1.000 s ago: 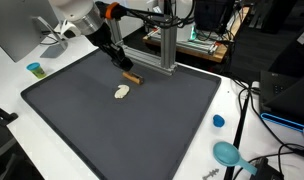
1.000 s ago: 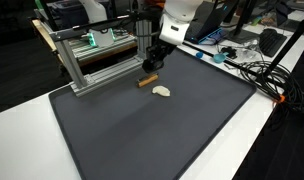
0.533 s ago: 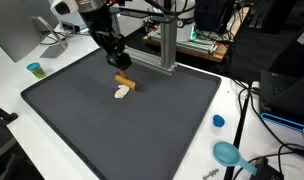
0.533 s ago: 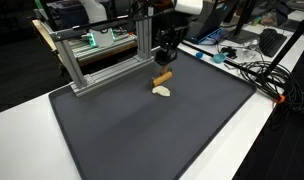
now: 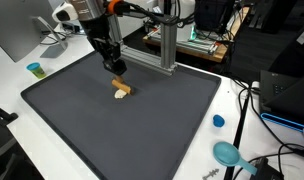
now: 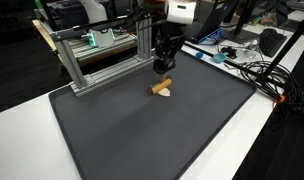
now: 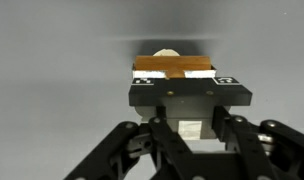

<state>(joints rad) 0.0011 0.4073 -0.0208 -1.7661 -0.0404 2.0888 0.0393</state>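
Item: brown block, a short stick-shaped piece, wood-coloured, pinched in the tips of the gripper, whose fingers are closed in on it from above. Location: over the far half of the grey mat, toward its back edge and roughly midway along that edge, shown in both exterior views. Orientation: the long axis lies level, about parallel to the mat surface. In the wrist view it runs straight across the picture from side to side. In an exterior view the block slants a little, its right-hand end higher in the picture than its left. Neither end points up or down. Directly under the block, on the mat, lies a cream-coloured lump, small and rounded. In the wrist view its top shows just beyond the block's upper edge. Whether block and lump touch cannot be told, since the two overlap in every view. Surroundings, placed from the mat: an aluminium frame stands along the back edge, near the gripper. A blue cap lies just off one side edge on the white table. A teal scoop lies off the same side.
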